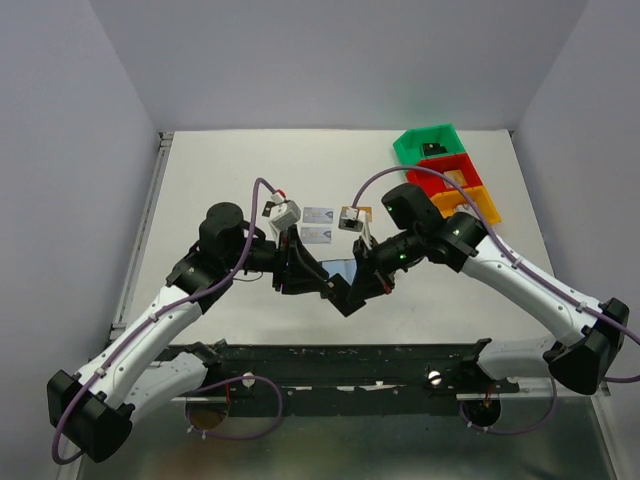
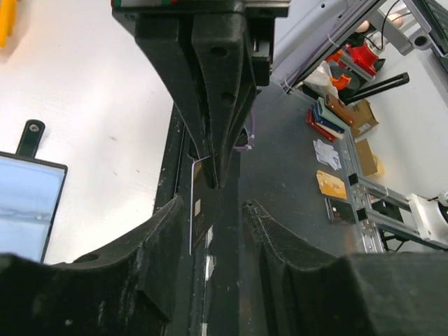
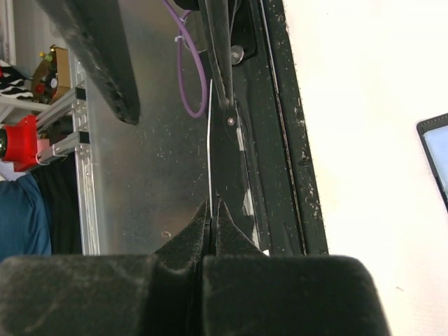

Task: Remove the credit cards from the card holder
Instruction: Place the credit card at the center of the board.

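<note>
Right pincer (image 3: 211, 210) clamped shut on a credit card (image 3: 222, 168), presenting it edge-on; left pincer (image 2: 213, 210), half-open, straddled it, apparently to receive it.

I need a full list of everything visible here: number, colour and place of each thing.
silver-grey thin rectangular cards: two, silver-grey, flat mid-table, next to each other.
gold-orange thin card: one, gold-orange, right of them, partly hidden.
black bifold card holder: one, blue-grey inside, open on table.
black thin card: one, black, edge-on in the air.
open plastic bins: three, green, red, orange, far right.
left pincer: one, black, open around that card.
right pincer: one, black, shut on that card.
</note>
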`<state>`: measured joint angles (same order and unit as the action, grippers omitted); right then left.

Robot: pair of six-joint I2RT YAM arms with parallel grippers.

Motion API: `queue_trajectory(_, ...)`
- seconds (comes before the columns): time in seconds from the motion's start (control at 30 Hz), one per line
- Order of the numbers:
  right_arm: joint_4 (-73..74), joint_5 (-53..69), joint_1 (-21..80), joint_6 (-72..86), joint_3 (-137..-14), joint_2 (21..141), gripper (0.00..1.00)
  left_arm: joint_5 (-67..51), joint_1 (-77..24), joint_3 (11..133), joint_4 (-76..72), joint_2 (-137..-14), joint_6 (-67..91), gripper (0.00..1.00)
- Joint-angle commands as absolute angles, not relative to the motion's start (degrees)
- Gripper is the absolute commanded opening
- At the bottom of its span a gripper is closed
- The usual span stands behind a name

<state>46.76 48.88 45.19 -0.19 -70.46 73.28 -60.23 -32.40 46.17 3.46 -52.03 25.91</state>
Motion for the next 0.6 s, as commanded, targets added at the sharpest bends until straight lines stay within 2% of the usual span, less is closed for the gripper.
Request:
queue_trajectory(0.0, 49.3, 47.29, 46.32, -1.41, -73.82, 73.74, 0.0, -61.35, -33.13, 46.23, 6.94, -52.82, 22.5, 0.47)
queue_trajectory(0.2, 49.83, 46.5, 47.2, -1.58, -74.62, 74.0, 0.0, -60.56, -33.05, 46.05, 7.3, -53.09, 21.62, 0.46)
queue_trajectory(0.27, 49.92, 46.41, 47.37, -1.76, -74.62, 74.0, 0.0, -61.08, -33.13, 45.62, 6.77, -53.26, 21.88, 0.41)
queue_trajectory(0.37, 49.92, 46.32, 47.55, -1.84, -74.62, 74.18, 0.0, -61.79, -33.05, 45.44, 6.24, -53.52, 22.06, 0.27)
queue_trajectory(0.53, 49.66, 46.14, 47.55, -1.85, -74.53, 74.27, 0.0, -62.14, -33.22, 45.35, 6.15, -53.26, 22.06, 0.13)
queue_trajectory(0.57, 49.57, 46.14, 47.55, -1.93, -74.44, 74.27, 0.0, -62.14, -33.14, 45.35, 6.41, -53.44, 22.06, 0.06)
